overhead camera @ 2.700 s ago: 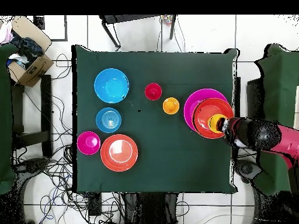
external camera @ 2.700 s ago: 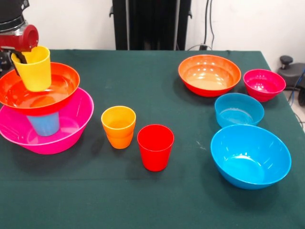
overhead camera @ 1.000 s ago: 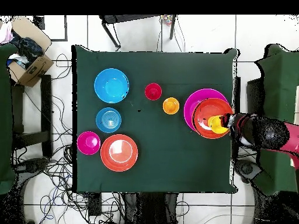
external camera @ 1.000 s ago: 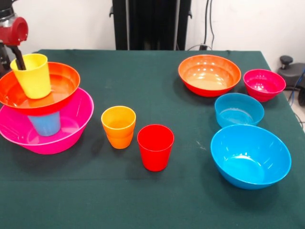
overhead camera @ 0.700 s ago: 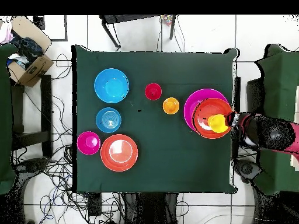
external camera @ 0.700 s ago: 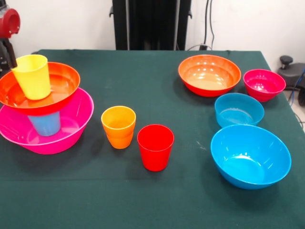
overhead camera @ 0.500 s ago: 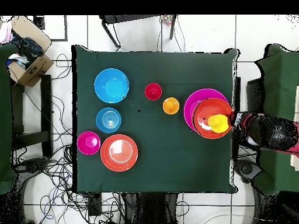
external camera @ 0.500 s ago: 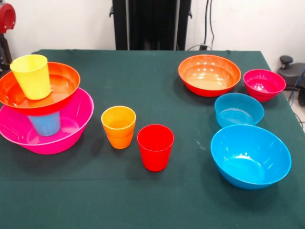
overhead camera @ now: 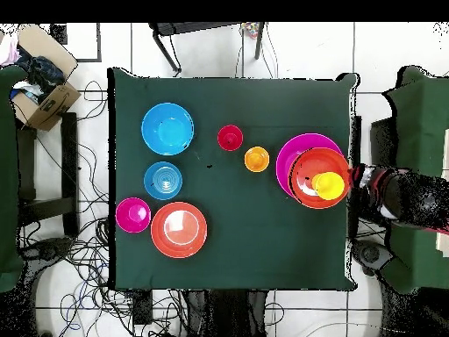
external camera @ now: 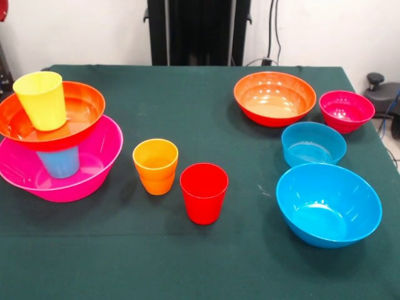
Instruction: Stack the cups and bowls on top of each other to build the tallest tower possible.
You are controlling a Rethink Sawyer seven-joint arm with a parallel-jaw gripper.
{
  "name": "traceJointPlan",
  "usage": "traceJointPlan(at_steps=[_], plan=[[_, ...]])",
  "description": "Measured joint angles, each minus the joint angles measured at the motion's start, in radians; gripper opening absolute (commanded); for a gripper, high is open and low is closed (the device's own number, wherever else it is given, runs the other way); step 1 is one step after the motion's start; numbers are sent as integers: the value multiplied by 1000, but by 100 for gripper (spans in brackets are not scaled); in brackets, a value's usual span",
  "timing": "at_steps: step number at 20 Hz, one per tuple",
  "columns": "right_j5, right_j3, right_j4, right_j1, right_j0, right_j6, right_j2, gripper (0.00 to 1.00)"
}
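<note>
The tower (external camera: pixel 53 134) stands at the left in the front view. It is a large pink bowl (external camera: pixel 94 165) holding a light blue cup (external camera: pixel 57 162), with an orange-red bowl (external camera: pixel 75 109) resting on that cup and a yellow cup (external camera: pixel 40 100) upright inside it. An orange cup (external camera: pixel 155 165) and a red cup (external camera: pixel 204 192) stand loose mid-table. On the right lie another orange-red bowl (external camera: pixel 275 97), a small magenta bowl (external camera: pixel 346 110), a small blue bowl (external camera: pixel 313 144) and a large blue bowl (external camera: pixel 329 204). In the overhead view my gripper (overhead camera: pixel 358 186) hangs just beyond the table edge beside the tower, holding nothing.
A cardboard box (overhead camera: pixel 39 83) sits on the floor off one table corner, with cables strewn around the table. A black knob-like object (external camera: pixel 375 81) shows past the table's right edge in the front view.
The yellow cup, earlier held tilted by my gripper, now stands free in the upper orange-red bowl. The gripper has drawn back from the tower past the table edge.
</note>
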Motion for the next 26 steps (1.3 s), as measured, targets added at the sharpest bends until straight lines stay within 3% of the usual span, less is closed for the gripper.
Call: traceJointPlan(at_steps=[13, 20, 26], plan=[[0, 124, 98, -137, 49, 0, -1, 100], [-14, 212, 143, -202, 165, 7, -21, 100], [-96, 261, 145, -221, 300, 64, -70, 100]])
